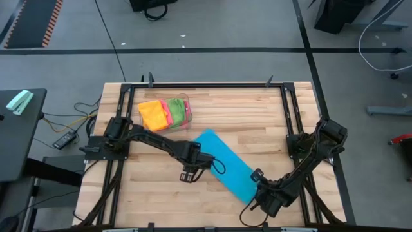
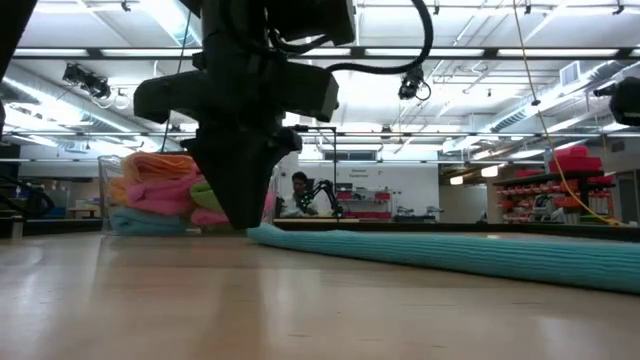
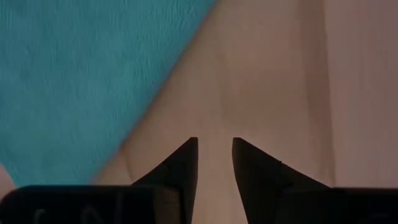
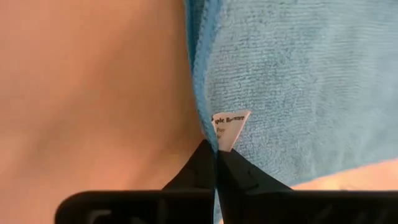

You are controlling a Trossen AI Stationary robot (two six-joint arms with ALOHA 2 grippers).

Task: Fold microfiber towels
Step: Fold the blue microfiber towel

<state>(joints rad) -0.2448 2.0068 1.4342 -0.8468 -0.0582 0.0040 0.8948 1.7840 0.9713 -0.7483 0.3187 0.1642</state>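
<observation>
Blue towel [image 1: 226,165] lies half-folded mid-desk | right tool [image 4: 215,163] pinched shut on its near-edge corner by the tag | left tool [image 3: 214,163] part-open, empty, beside it | risk: thin corner grip slips, fold skews.

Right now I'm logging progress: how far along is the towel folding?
Done: the blue towel lies folded into a strip. In hand: the right gripper is shut on its edge by the tag; the left gripper waits open beside it. Left: the towels in the bin.
</observation>
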